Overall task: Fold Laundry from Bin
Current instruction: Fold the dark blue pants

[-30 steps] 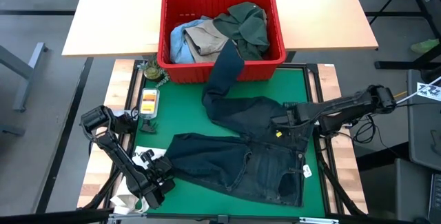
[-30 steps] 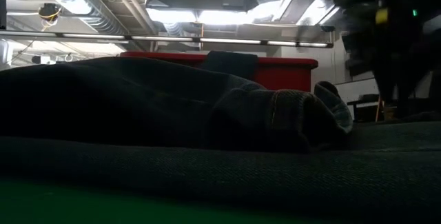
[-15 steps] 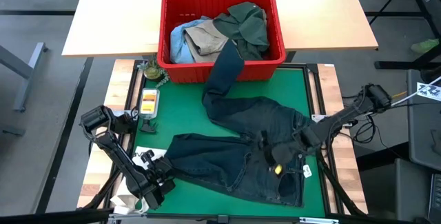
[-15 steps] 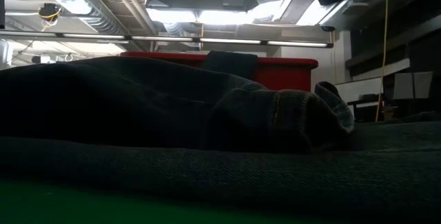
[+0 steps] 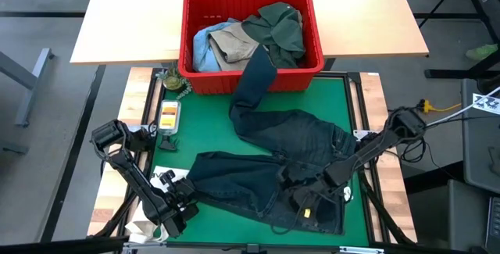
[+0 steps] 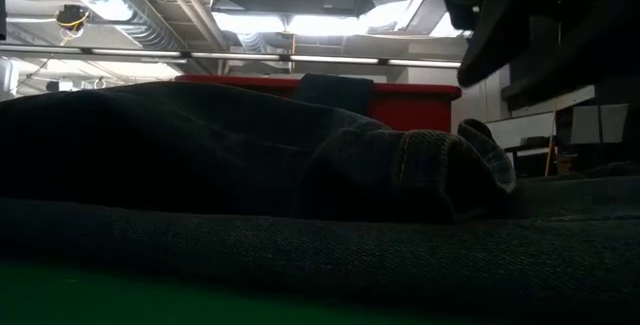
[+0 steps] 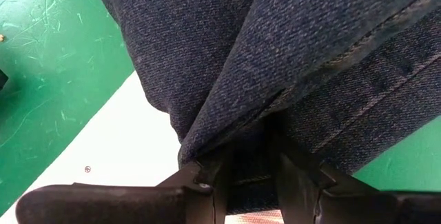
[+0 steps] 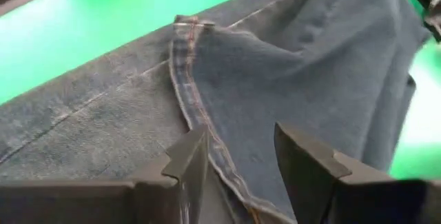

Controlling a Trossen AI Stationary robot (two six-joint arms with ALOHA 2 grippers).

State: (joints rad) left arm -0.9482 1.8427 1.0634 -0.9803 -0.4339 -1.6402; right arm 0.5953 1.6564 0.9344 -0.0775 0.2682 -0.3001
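One pair of dark jeans (image 5: 273, 176): left fingers (image 7: 207, 182) pinch its hem, right fingers (image 8: 189, 158) spread above.

The overhead picture was evenly lit and sharp, with soft shadows. The low view was dim and backlit: ceiling lights (image 6: 300, 23) glared white, leaving the trousers (image 6: 230, 155) near-silhouette and the nearest cloth blurred. The right wrist view was soft with blur, its green mat (image 8: 83, 31) oversaturated; the left wrist view was crisp.
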